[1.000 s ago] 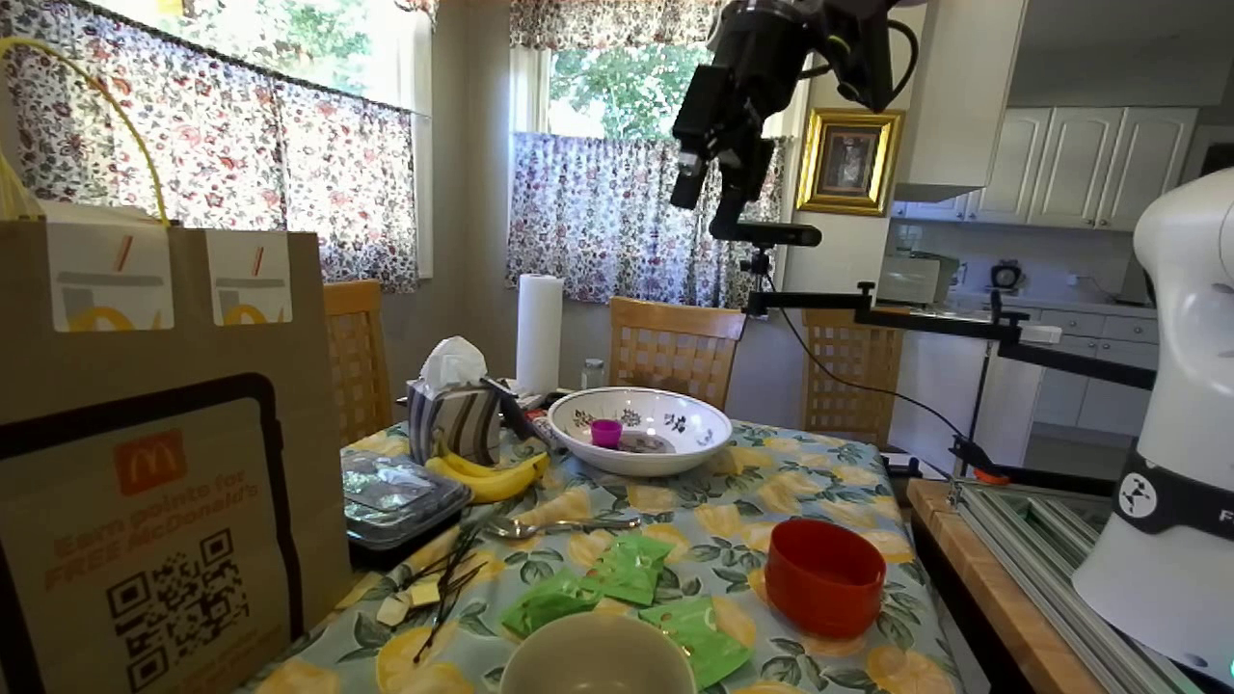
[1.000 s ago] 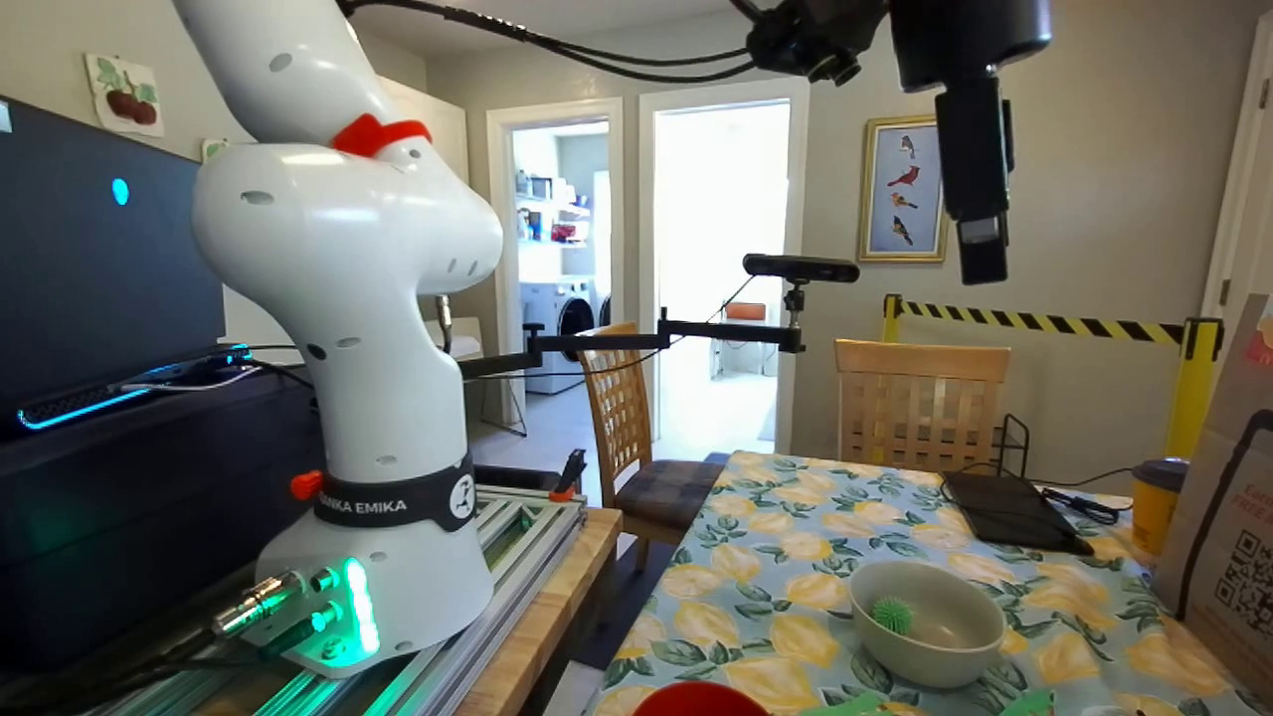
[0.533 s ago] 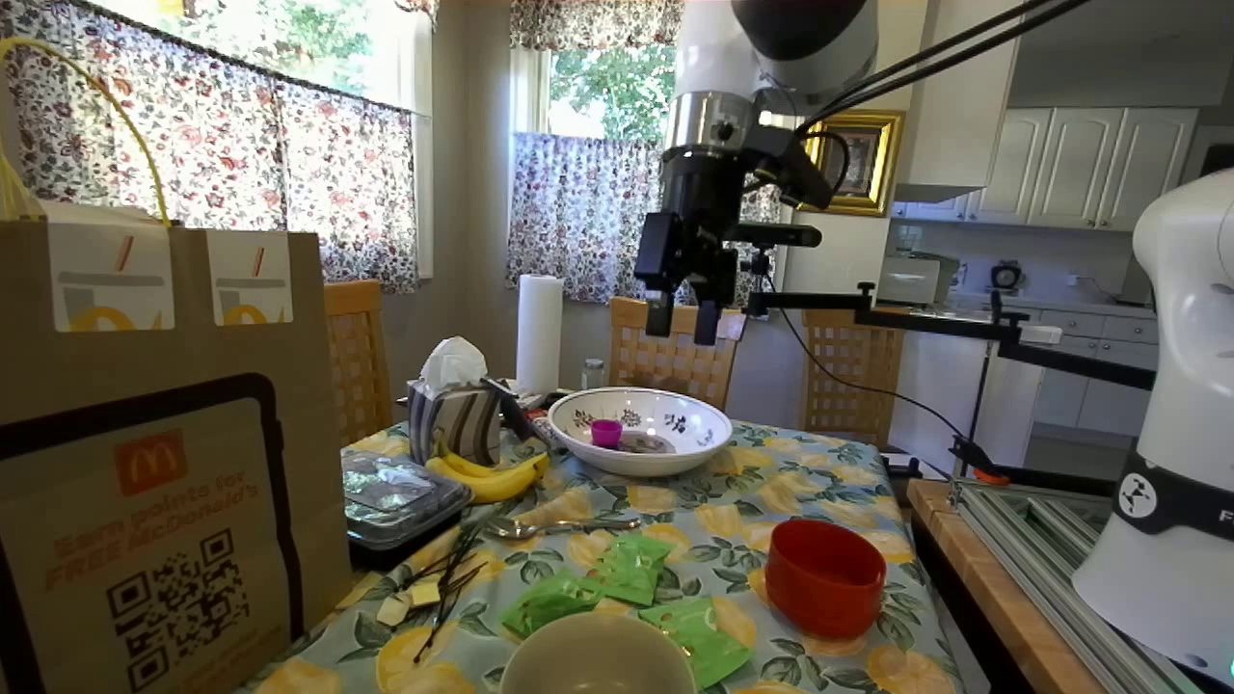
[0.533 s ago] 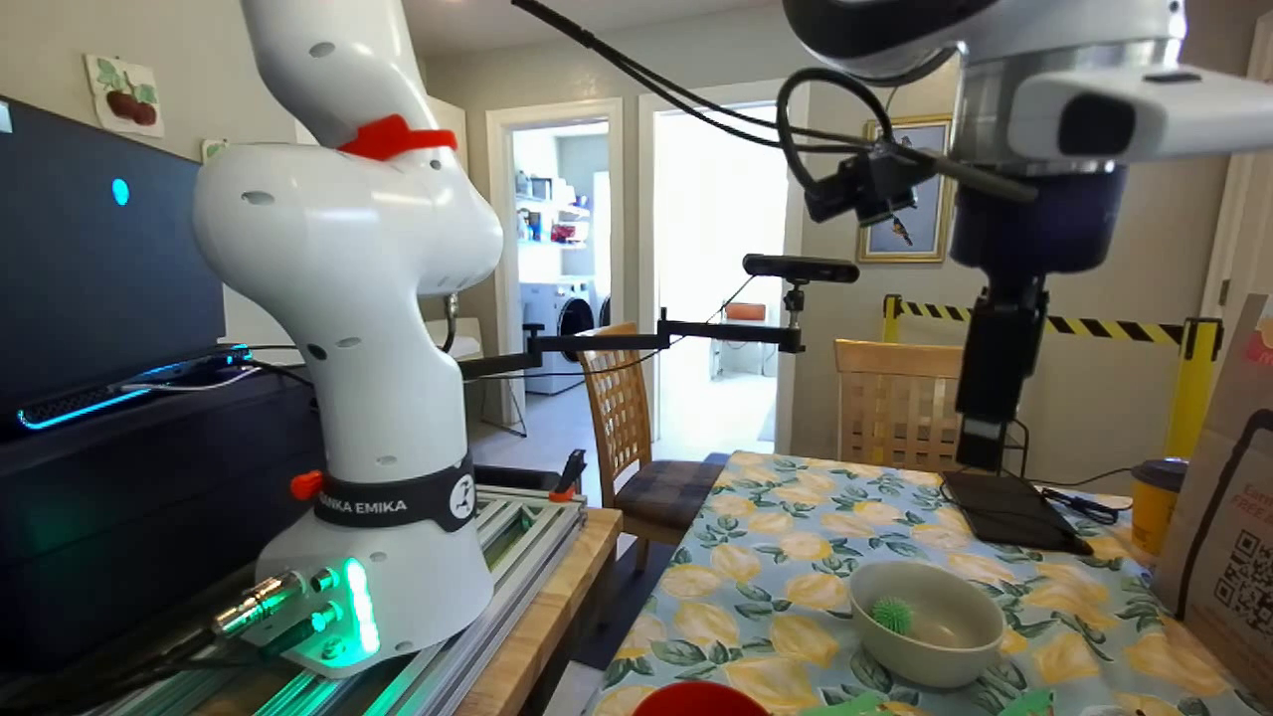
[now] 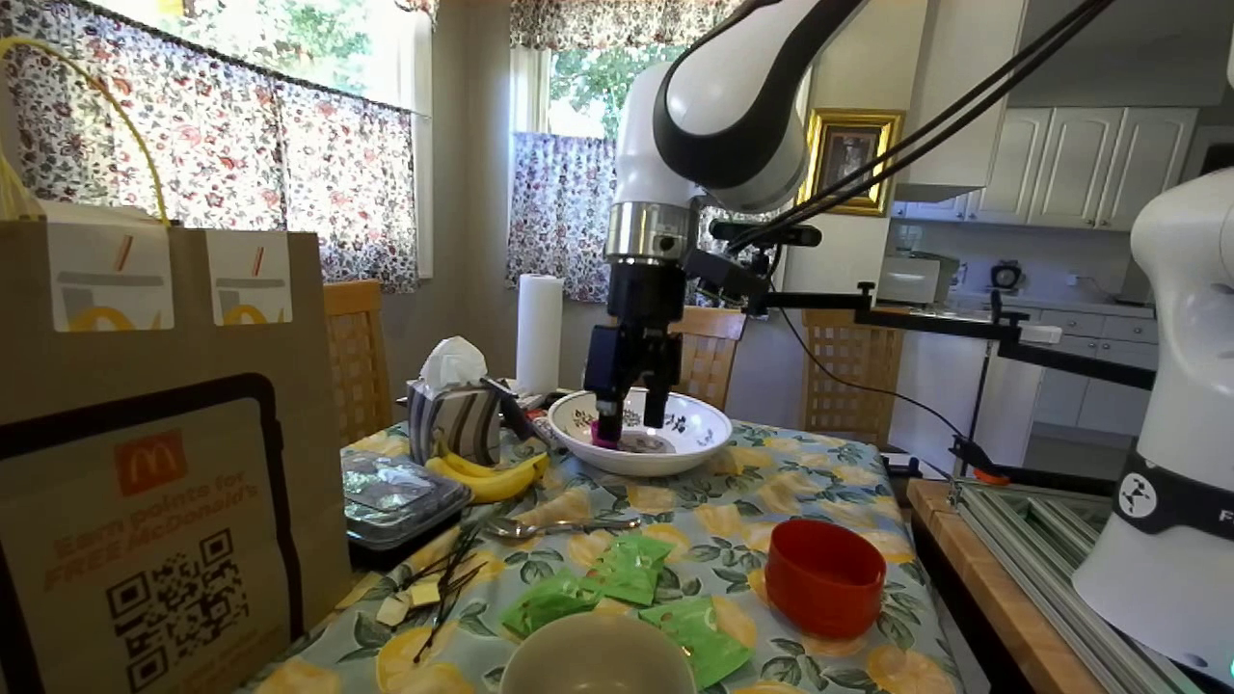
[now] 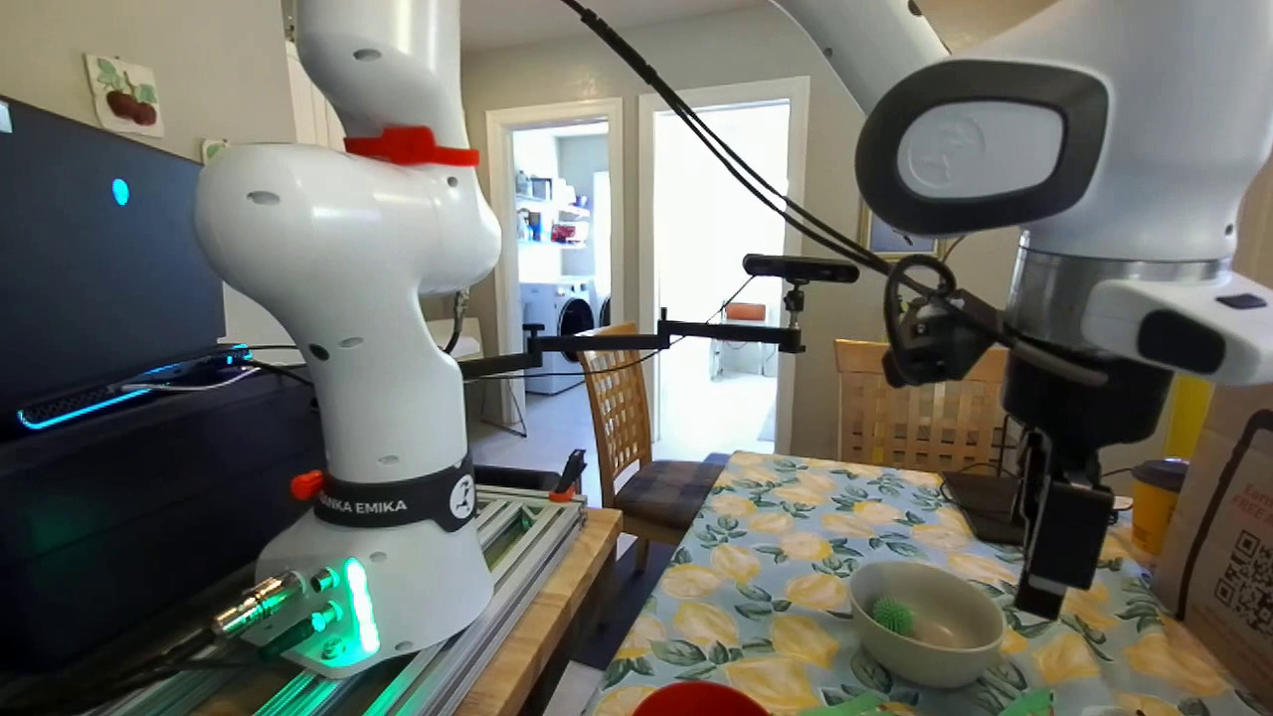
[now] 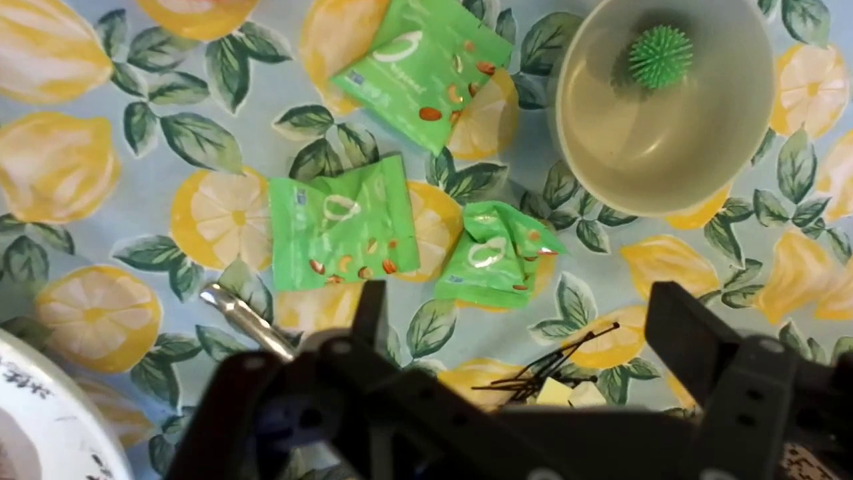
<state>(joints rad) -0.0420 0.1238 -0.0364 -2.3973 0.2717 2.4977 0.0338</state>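
Tool [image 7: 520, 300] hangs over table [image 6: 766, 567], fingers [image 7: 686, 327] wide apart. Wrist view: three green packets [image 7: 343, 230] near spoon handle [image 7: 248, 321], black strands [image 7: 533, 381]; spiky ball [image 7: 661, 57] inside beige bowl [image 7: 706, 140].

wrist view near, downward; exterior views opposite-facing over the shared tablecloth [image 6: 776, 577]

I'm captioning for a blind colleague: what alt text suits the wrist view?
Open robot hand above a lemon-print tablecloth with three green snack packets, black strips and a spoon handle. Upper right, a beige bowl holds a spiky green ball; a white bowl shows partly, lower left.
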